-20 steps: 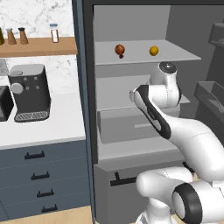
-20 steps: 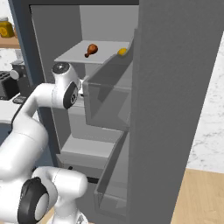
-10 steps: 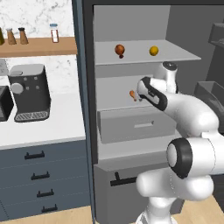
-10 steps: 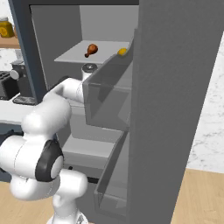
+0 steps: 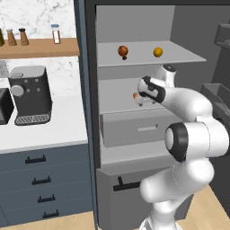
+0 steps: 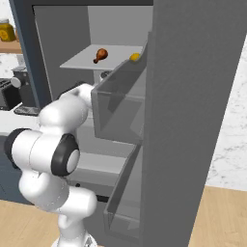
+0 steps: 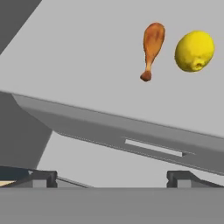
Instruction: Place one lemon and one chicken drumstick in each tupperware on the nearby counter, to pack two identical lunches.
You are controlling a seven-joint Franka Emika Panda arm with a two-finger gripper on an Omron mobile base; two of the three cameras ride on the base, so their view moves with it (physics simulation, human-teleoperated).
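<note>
Claw (image 7: 112,177) stood released inside the fridge. Drumstick (image 7: 151,49) and lemon (image 7: 194,50) lay on the middle shelf (image 7: 78,65), far and right of it; drumstick's long axis pointed claw-ward.

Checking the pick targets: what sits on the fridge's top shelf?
On the top shelf lie a chicken drumstick and a lemon, apart. On the shelf below, the arm covers most of what lies there; an orange bit peeks out.
</note>
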